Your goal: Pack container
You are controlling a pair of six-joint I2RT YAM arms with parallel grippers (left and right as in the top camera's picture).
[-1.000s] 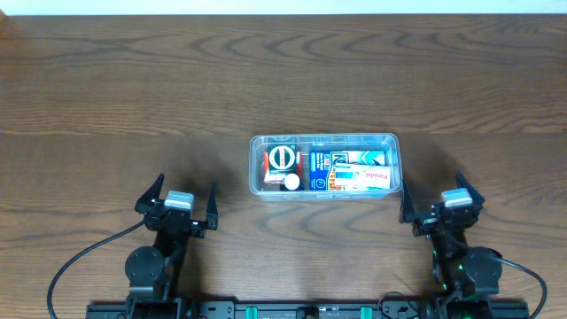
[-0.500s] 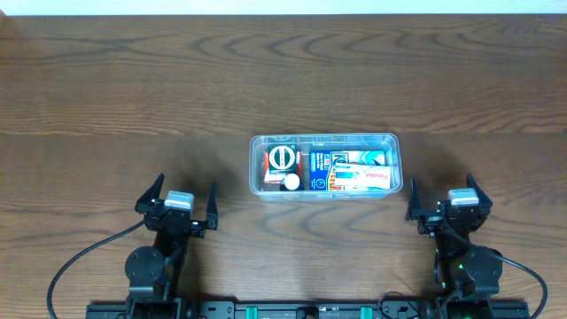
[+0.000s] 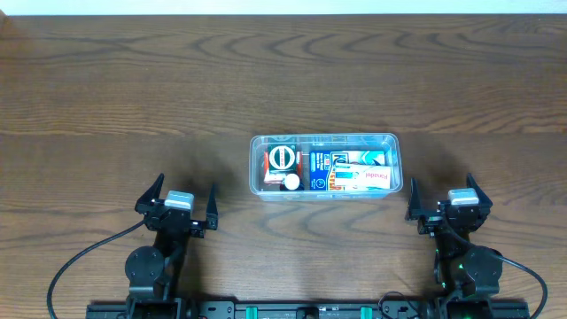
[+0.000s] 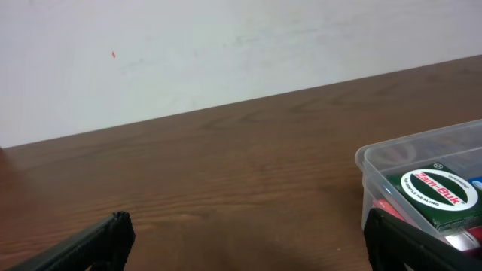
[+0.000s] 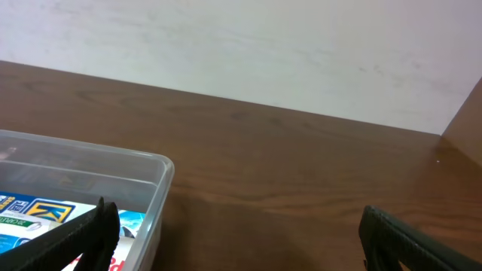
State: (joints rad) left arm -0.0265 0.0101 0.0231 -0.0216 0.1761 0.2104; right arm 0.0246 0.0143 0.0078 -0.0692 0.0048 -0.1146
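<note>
The clear plastic container (image 3: 324,140) sits at the table's middle, holding a green round-labelled box (image 3: 283,161), a blue box (image 3: 320,170) and white and red boxes (image 3: 363,175). Its corner shows in the left wrist view (image 4: 369,161) and the right wrist view (image 5: 154,188). My left gripper (image 3: 176,200) is open and empty, near the front edge, left of the container. My right gripper (image 3: 447,200) is open and empty, at the container's front right. Their open jaws show in the left wrist view (image 4: 245,241) and the right wrist view (image 5: 241,233).
The wooden table (image 3: 133,89) stretches far behind the container to a white wall (image 4: 226,45). Black cables (image 3: 80,261) run by the arm bases at the front edge.
My right gripper moved slightly right, away from the container's corner, then stayed still. The left arm and the container have not moved.
</note>
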